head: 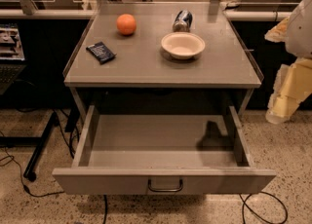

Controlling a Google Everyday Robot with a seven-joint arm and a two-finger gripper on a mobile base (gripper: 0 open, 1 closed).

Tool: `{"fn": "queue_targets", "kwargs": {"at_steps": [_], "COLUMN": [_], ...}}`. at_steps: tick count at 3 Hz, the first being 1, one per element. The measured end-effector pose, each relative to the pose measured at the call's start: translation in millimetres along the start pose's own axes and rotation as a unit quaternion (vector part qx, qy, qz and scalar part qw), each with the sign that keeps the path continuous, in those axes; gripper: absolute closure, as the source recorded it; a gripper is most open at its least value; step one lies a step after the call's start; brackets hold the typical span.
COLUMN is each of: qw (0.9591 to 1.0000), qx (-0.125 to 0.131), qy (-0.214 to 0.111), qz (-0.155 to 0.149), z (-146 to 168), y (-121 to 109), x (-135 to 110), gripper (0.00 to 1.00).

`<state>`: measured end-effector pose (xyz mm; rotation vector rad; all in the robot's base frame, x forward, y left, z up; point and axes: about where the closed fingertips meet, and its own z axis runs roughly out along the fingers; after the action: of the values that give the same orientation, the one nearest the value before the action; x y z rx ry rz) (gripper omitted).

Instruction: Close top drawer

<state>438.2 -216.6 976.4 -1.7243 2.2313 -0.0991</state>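
The top drawer [97,181] is pulled far out from under the grey table [146,67]. Its wide grey front panel faces me at the bottom of the camera view, with a small dark metal loop handle [165,186] at its centre. The shallow tray [161,140] holds nothing; a dark shadow lies on its right part. My arm, white and pale yellow, comes in at the right edge. My gripper [279,113] hangs there, right of the drawer's right side wall and apart from it, above the floor.
On the table top lie an orange [126,24], a white bowl [183,45], a can on its side [182,20] and a dark blue packet [101,52]. Cables [263,208] run on the speckled floor. A black stand leg [39,150] is at the left.
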Motion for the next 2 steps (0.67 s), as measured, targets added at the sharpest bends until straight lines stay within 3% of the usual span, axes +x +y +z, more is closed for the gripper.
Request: {"fn": "queue_targets", "kwargs": {"at_steps": [1, 2], "qw": [1.0000, 0.9989], "qx": [0.006, 0.018], "qy": [0.001, -0.020], "qz": [0.001, 0.038], "z": [-2, 6], "y": [1, 22], "x": [-2, 3], "gripper": [0.00, 0.00]}}
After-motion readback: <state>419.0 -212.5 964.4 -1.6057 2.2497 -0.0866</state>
